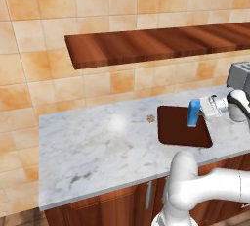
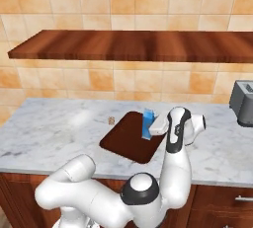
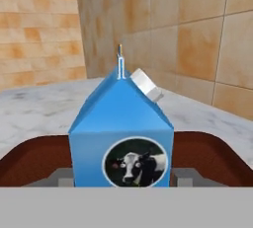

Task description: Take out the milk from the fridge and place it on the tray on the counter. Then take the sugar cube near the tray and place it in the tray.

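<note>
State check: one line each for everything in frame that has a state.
milk: upright over the tray, between the gripper fingers; contact with the tray floor not clear
gripper: jaws either side of the milk, grip or release not clear
tray: flat on the counter, sugar cube not in it
sugar cube: on the counter, left of the tray
toaster: on the counter at the right, slots visible

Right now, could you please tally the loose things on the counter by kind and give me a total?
Trays: 1, the tray.
Cartons: 1, the milk, upright over the tray.
Sugar cubes: 1, the cube, on the counter left of the tray.
Toasters: 1, the toaster, at the right end.
Total: 4.
</note>
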Motion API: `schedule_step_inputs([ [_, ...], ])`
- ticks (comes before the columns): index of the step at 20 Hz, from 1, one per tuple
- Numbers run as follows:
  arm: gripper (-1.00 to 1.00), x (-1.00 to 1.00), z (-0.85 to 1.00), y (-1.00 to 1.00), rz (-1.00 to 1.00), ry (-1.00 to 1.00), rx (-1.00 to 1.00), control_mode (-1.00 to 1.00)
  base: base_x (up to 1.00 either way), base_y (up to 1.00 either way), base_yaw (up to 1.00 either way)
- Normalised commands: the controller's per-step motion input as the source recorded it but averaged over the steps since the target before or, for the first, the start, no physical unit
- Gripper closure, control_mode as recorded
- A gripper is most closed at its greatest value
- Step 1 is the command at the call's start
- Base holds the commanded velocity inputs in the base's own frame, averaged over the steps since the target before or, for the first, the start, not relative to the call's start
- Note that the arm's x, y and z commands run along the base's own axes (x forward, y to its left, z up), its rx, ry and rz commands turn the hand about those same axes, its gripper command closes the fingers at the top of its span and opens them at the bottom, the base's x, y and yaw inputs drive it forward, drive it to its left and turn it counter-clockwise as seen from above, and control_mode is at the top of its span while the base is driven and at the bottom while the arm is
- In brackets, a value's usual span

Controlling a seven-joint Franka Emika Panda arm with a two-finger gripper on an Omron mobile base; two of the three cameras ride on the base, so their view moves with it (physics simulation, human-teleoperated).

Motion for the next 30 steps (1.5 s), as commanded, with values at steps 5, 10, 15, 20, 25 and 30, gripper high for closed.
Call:
schedule_step_inputs([
  [5, -1.00, 0.00, 0.24, 0.00, 0.00, 0.00, 0.00, -1.00, 0.00, 0.00, 0.00],
  [10, -1.00, 0.00, 0.27, -0.08, 0.00, -0.01, 0.00, -1.00, 0.00, 0.00, 0.00],
  [15, -1.00, -0.04, 0.30, -0.21, 0.00, -0.10, 0.01, -1.00, 0.00, 0.00, 0.00],
  [20, -1.00, -0.08, 0.43, -0.13, 0.00, -0.18, 0.00, -1.00, 0.00, 0.00, 0.00],
  [25, -1.00, -0.45, 0.29, -0.20, 0.00, -0.22, 0.01, -1.00, 0.00, 0.00, 0.00],
  [30, -1.00, -0.99, 0.03, 0.08, -0.07, -0.15, 0.00, -1.00, 0.00, 0.00, 0.00],
])
